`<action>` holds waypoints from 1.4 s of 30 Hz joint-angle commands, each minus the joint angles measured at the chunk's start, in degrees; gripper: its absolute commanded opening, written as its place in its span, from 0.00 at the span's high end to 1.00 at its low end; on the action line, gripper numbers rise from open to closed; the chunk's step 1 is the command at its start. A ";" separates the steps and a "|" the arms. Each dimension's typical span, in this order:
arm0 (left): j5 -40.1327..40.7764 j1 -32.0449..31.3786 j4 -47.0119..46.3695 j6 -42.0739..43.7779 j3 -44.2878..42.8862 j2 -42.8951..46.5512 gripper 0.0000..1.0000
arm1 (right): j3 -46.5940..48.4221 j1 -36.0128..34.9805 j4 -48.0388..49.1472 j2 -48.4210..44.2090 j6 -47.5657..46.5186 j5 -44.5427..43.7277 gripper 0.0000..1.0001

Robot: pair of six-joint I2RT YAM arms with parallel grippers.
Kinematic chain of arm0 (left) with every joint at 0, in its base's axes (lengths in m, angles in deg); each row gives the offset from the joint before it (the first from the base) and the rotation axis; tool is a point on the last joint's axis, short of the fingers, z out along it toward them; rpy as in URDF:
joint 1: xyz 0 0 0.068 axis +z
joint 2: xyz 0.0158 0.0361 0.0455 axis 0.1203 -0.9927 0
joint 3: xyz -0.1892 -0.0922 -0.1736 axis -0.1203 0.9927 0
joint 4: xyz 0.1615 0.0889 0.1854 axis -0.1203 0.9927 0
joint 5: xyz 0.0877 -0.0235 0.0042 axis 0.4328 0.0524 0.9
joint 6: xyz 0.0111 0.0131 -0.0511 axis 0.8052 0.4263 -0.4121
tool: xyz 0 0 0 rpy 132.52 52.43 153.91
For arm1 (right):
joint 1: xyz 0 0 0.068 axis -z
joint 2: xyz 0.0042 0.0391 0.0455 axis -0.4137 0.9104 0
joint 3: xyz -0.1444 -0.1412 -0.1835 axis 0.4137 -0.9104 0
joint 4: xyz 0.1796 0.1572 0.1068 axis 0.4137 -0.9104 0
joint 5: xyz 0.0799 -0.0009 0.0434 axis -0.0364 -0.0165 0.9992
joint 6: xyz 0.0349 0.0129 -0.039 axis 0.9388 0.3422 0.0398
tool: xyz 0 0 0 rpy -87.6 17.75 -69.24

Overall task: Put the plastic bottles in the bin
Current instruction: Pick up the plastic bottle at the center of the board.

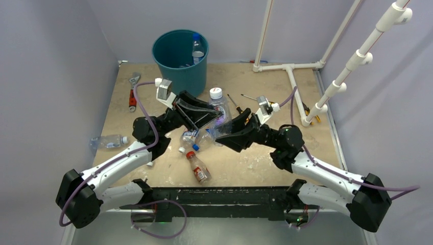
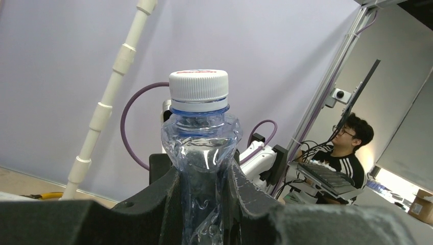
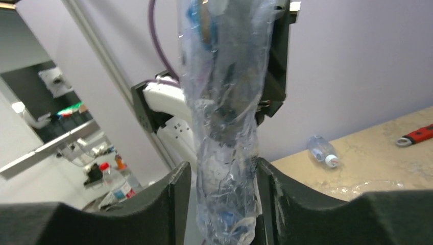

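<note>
As two robot arms meet just in front of the teal bin (image 1: 178,64), a crushed white-capped bottle (image 1: 218,102) hangs between them above the table (image 1: 255,163), its cap end the nearer to the bin.

Lilac walls (image 1: 51,76) hem the table to the bin's left, behind it and far to its right, and the bin stands hard against the back edge. A white pipe frame (image 1: 291,71) fills the corner to the bin's right.

Bare tabletop opens in front of the bin toward the near edge, broken by a cluster of blue-labelled bottles (image 1: 190,136) under the grippers and, farther from the bin, a red-capped bottle (image 1: 198,167). One clear bottle (image 1: 107,141) lies well to the bin's front-left, near the wall. A red-handled wrench (image 1: 133,97) rests just left of the bin, and screwdrivers (image 1: 236,103) lie to its front-right. A blue-capped bottle (image 1: 197,48) already stands inside the bin.

The left arm (image 1: 117,161) rises from the near-left corner, elbow bent, forearm reaching across in front of the bin. The left gripper (image 2: 201,176) is clamped tight on the white-capped bottle below its neck.

The right arm (image 1: 316,166) mirrors it from the near-right, elbow raised, forearm angled toward the bin. The right gripper (image 3: 220,204) holds its jaws against the same bottle's crumpled lower body.
</note>
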 commanded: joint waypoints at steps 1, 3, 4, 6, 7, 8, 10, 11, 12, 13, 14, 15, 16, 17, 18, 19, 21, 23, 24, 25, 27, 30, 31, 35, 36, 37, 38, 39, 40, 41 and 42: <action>0.94 -0.08 -0.38 1.46 0.58 1.63 0.93 | 3.30 -1.00 1.25 0.87 -1.82 -3.84 0.52; 0.83 -0.08 1.55 2.59 0.31 2.23 0.89 | 3.66 -1.09 0.38 1.32 -2.82 -4.22 0.59; 0.61 -0.12 2.75 3.12 0.05 2.59 0.80 | 3.64 -1.11 -0.05 1.21 -3.55 -4.40 0.61; -0.40 -0.07 5.94 4.27 -0.83 3.57 0.49 | 4.06 -1.09 -2.80 0.59 -6.24 -4.84 0.65; -0.54 0.01 8.93 5.54 -1.53 4.48 0.35 | 4.44 -1.09 -4.88 -0.04 -8.15 -4.96 0.66; -0.18 0.01 12.81 7.64 -3.09 5.64 0.23 | 4.64 -1.09 -7.63 -0.79 -10.48 -5.10 0.68; 1.81 -0.04 21.68 12.57 -5.88 8.04 0.16 | 4.58 -1.09 -13.06 -2.84 -15.07 -6.44 0.70; 3.05 0.00 24.29 14.49 -6.77 9.14 0.13 | 4.66 -1.09 -15.82 -3.78 -17.26 -7.22 0.71; 3.82 -0.07 25.29 15.67 -7.29 10.00 0.11 | 4.73 -1.09 -17.97 -4.57 -19.02 -7.72 0.72; 4.25 -0.05 25.57 16.37 -7.78 10.54 0.10 | 4.80 -1.09 -19.82 -5.10 -20.41 -8.24 0.73; 4.58 0.01 26.44 16.96 -8.77 10.75 0.09 | 4.80 -1.09 -21.09 -5.53 -21.43 -8.88 0.73; 4.68 0.00 27.81 17.51 -9.86 10.58 0.09 | 4.68 -1.09 -22.17 -5.87 -22.51 -9.61 0.74; 4.84 0.01 29.39 18.02 -11.23 10.26 0.09 | 4.60 -1.11 -23.48 -6.21 -23.42 -10.17 0.75; 4.93 -0.06 31.05 18.68 -12.46 9.75 0.09 | 4.51 -1.09 -24.48 -6.65 -24.28 -10.97 0.75; 5.04 -0.03 32.56 19.11 -13.56 9.31 0.09 | 4.34 -1.09 -25.26 -7.18 -25.13 -11.69 0.76; 5.51 -0.03 34.40 19.69 -14.77 8.69 0.09 | 4.18 -1.09 -26.20 -7.73 -25.99 -12.39 0.76; 7.24 -0.01 39.21 21.46 -17.11 7.57 0.09 | 4.36 -1.17 -28.24 -8.44 -27.72 -13.92 0.77; 8.36 0.01 43.77 22.99 -19.57 5.96 0.10 | 5.01 -1.18 -30.47 -8.44 -28.89 -15.07 0.78; 8.43 -0.03 46.38 23.60 -20.75 4.84 0.10 | 5.09 -1.18 -30.97 -8.43 -29.35 -15.36 0.79; 8.39 -0.01 47.41 23.73 -21.58 3.94 0.11 | 5.10 -1.18 -31.15 -8.48 -29.55 -15.51 0.79; 7.90 -0.03 49.25 23.74 -22.84 2.33 0.12 | 4.91 -1.18 -31.13 -8.59 -29.80 -15.75 0.79; 7.82 0.00 50.84 23.75 -23.49 0.94 0.15 | 4.91 -1.18 -31.33 -8.40 -30.21 -16.15 0.80; 7.82 -0.04 50.99 23.64 -23.50 0.73 0.16 | 4.85 -1.18 -31.37 -8.35 -30.34 -16.15 0.80; 7.75 0.02 51.08 23.44 -23.42 0.36 0.28 | 5.02 -1.18 -31.72 -8.17 -30.81 -16.24 0.80; 7.67 -0.04 51.04 23.37 -23.46 0.29 0.34 | 5.02 -1.18 -31.72 -8.17 -30.91 -16.24 0.80; 7.51 0.00 50.94 23.23 -23.51 0.30 0.39 | 4.94 -1.18 -31.72 -8.09 -30.94 -16.24 0.81; 7.45 0.02 50.93 23.27 -23.45 0.24 0.44 | 4.86 -1.18 -31.65 -7.97 -30.99 -16.32 0.80; 7.40 0.00 50.83 23.28 -23.42 0.22 0.47 | 4.82 -1.18 -31.59 -7.80 -31.08 -16.26 0.81; 7.38 0.01 50.62 23.12 -23.37 0.18 0.48 | 4.76 -1.18 -31.55 -7.67 -31.13 -16.12 0.81; 7.42 0.02 50.42 23.02 -23.33 0.29 0.47 | 4.64 -1.18 -31.48 -7.52 -31.08 -16.07 0.81; 7.47 0.02 50.18 22.74 -23.33 0.40 0.43 | 4.42 -1.18 -31.41 -7.45 -31.17 -16.07 0.81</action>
